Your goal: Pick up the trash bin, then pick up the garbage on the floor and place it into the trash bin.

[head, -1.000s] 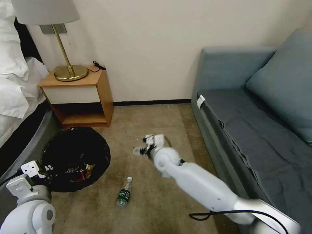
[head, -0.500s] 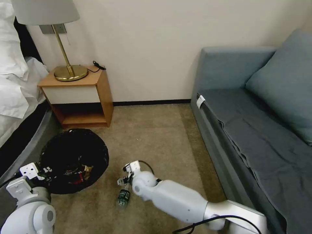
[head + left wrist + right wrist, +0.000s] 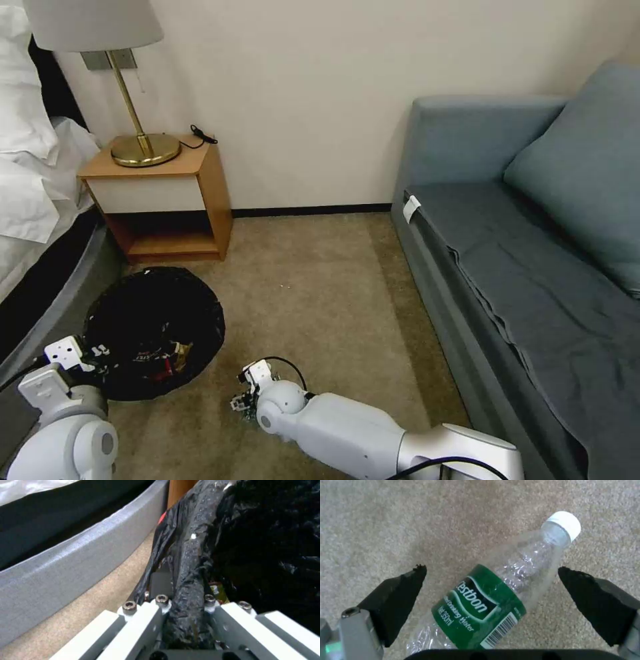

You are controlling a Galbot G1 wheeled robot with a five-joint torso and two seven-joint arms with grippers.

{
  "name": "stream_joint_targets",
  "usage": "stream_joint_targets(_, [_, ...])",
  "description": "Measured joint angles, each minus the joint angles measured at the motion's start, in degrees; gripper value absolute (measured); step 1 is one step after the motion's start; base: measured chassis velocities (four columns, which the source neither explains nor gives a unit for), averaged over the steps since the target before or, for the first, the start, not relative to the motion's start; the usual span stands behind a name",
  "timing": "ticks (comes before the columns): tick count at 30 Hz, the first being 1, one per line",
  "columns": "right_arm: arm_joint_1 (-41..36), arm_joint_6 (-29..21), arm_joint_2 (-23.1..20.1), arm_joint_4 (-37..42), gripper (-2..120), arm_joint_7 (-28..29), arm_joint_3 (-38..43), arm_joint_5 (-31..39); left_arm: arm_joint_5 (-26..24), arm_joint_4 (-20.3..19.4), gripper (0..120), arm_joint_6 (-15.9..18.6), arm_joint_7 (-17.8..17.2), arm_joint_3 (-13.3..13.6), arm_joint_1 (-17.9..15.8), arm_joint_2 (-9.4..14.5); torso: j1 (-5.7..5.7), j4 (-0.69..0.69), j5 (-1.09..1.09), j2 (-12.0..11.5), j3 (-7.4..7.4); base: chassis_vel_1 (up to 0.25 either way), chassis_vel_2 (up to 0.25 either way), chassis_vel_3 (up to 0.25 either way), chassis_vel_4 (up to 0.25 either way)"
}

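Note:
The trash bin [image 3: 157, 320], lined with a crinkled black bag, hangs low at the left. My left gripper [image 3: 90, 352] is shut on its near rim. In the left wrist view the bag's rim [image 3: 186, 562] is pinched between the white fingers of the left gripper [image 3: 185, 602]. Red and gold wrappers [image 3: 163, 357] lie inside the bin. The garbage on the carpet is a clear bottle [image 3: 486, 605] with a green label and white cap. My right gripper [image 3: 491, 570] is open just above it, one black fingertip [image 3: 403, 590] on each side. From the head, the right gripper [image 3: 243, 399] hides the bottle.
A wooden nightstand [image 3: 167, 200] with a brass lamp [image 3: 143, 150] stands behind the bin. The bed's grey frame [image 3: 47, 300] runs along the left, close to the bin. A blue-grey sofa [image 3: 533, 267] fills the right side. Tan carpet [image 3: 320, 287] lies between them.
My right arm has swung down and toward me, from the middle of the carpet to the bottle, and now straddles it. The left gripper keeps its hold on the bin.

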Motion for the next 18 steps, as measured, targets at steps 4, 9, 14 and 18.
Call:
stream_joint_targets(4, [-0.15, 0.19, -0.32, -0.01, 100, -0.17, -0.57, -0.55, 0.0, 0.0, 2, 0.0, 0.02, 0.0, -0.17, 0.01, 0.0, 0.0, 0.0, 0.0, 0.0, 0.0, 0.0, 0.0, 0.0])
stream_joint_targets(9, [-0.46, 0.31, -0.53, -0.47, 93, -0.44, -1.47, -1.14, 0.16, 0.1, 2, 0.0, 0.05, 0.21, -0.26, -0.11, 0.0, 0.0, 0.0, 0.0, 0.0, 0.0, 0.0, 0.0, 0.0])
stream_joint_targets(14, [-0.72, 0.77, -0.6, -1.11, 84, -1.09, -1.89, -1.9, 0.23, 0.11, 2, -0.06, 0.09, 0.22, -0.27, -0.12, 0.0, 0.0, 0.0, 0.0, 0.0, 0.0, 0.0, 0.0, 0.0])
stream_joint_targets(18, [-0.76, 1.21, -0.85, -1.44, 73, -1.55, -1.98, -2.46, 0.31, 0.13, 2, -0.11, 0.1, 0.24, -0.26, -0.16, 0.0, 0.0, 0.0, 0.0, 0.0, 0.0, 0.0, 0.0, 0.0])
